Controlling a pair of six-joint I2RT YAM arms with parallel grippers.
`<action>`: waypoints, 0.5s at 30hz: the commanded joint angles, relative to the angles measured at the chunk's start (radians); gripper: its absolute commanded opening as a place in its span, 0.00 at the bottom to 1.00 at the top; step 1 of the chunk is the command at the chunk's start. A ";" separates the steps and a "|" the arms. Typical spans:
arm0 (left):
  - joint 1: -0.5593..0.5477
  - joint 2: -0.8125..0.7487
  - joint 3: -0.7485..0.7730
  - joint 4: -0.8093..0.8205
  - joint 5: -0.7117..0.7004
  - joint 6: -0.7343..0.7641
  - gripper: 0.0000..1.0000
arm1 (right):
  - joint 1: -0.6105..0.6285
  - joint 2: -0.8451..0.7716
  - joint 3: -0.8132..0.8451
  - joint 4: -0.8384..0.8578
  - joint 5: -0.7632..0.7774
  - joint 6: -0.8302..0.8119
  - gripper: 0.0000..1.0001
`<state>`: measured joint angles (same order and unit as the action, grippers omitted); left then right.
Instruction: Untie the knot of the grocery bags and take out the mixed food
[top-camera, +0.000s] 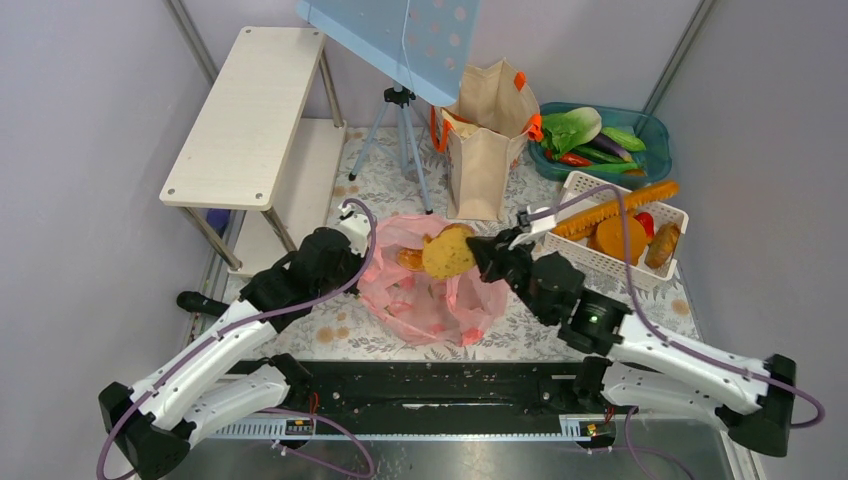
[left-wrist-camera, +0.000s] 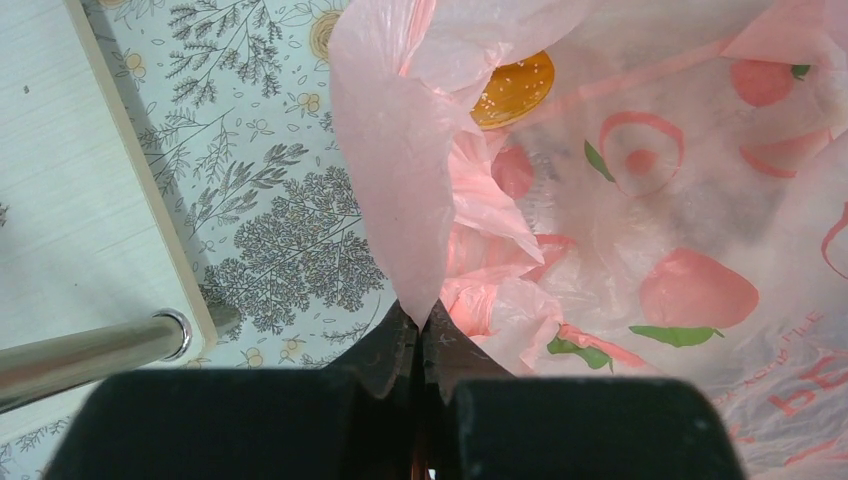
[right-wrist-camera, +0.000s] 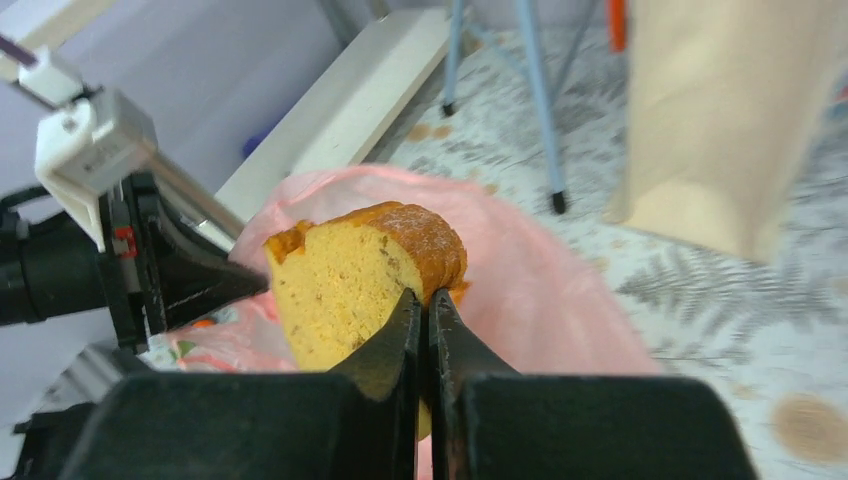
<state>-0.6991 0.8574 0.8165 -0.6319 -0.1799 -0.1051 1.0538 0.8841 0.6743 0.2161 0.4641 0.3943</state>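
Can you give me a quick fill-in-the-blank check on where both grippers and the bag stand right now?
1. The left gripper is shut on the rim of the ____ plastic bag.
2. The right gripper pinches a slice of ____ above the bag.
3. Inside the bag, a round orange piece speckled with ____ shows.
4. The white basket holding other food stands on the robot's ____ side.

Missing words: pink; bread; seeds; right

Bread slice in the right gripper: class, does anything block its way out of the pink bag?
Nothing visible does. The bread slice, pinched by the right gripper, sits above the pink bag, whose edge the left gripper pinches.
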 joint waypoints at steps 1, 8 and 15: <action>-0.003 0.010 0.001 0.035 -0.047 -0.004 0.00 | -0.006 -0.116 0.189 -0.258 0.204 -0.177 0.00; -0.003 0.010 0.000 0.035 -0.043 -0.007 0.00 | -0.237 -0.137 0.306 -0.537 0.199 -0.212 0.00; -0.002 -0.015 -0.016 0.037 -0.021 -0.017 0.00 | -0.562 -0.094 0.255 -0.528 0.092 -0.160 0.00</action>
<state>-0.6991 0.8673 0.8104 -0.6319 -0.1959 -0.1070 0.6071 0.7631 0.9607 -0.2817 0.5953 0.2180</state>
